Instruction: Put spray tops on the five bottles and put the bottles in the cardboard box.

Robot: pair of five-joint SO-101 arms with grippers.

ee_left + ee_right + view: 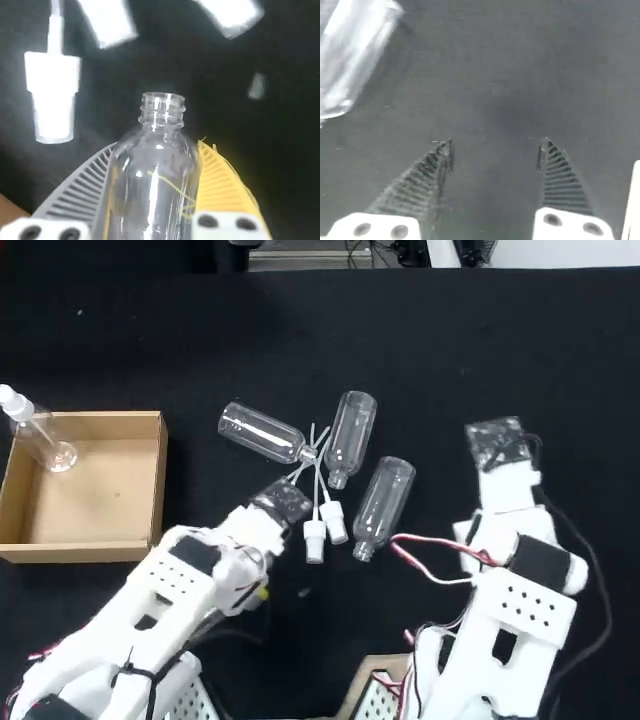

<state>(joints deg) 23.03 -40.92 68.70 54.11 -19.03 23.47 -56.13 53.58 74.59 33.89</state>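
3 loose spray tops (pixel 314 538) lie just ahead of the bottle (pixel 152 185) clamped in the left claw (pixel 157 146), neck pointing straight out; right claw (pixel 496 144) gapes.

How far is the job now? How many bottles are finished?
Done: one capped bottle leans in the cardboard box. In hand: the left gripper holds an uncapped bottle between its jaws; the right gripper is open and empty. Left: three bare bottles and loose spray tops lie on the table, so four bottles need tops and boxing.

Glossy clear plastic bottle (pixel 155 170); matt brown cardboard box (pixel 100 418); matt black table (pixel 450 350).
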